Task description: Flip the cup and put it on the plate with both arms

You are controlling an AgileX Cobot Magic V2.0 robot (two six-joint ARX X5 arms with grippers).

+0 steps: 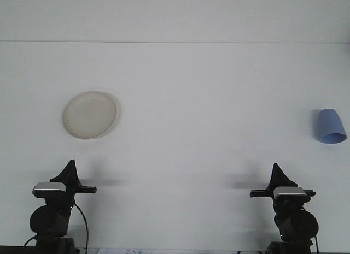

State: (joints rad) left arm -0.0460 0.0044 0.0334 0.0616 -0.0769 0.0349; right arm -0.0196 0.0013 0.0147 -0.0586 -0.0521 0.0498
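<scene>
A round cream plate (89, 114) lies flat on the white table, left of centre. Far to the right, near the table's right edge, is a light blue cup (331, 126). Its wide end points toward me and its narrow end points away; it seems to lie on its side. My left gripper (69, 165) sits low at the near left, just in front of the plate, with its black fingers closed to a single point and nothing held. My right gripper (276, 169) rests low at the near right, left of and nearer than the cup, also shut and empty.
The white table (208, 101) runs back to a far edge against a pale wall. Both arm bases and their cables stand at the near edge.
</scene>
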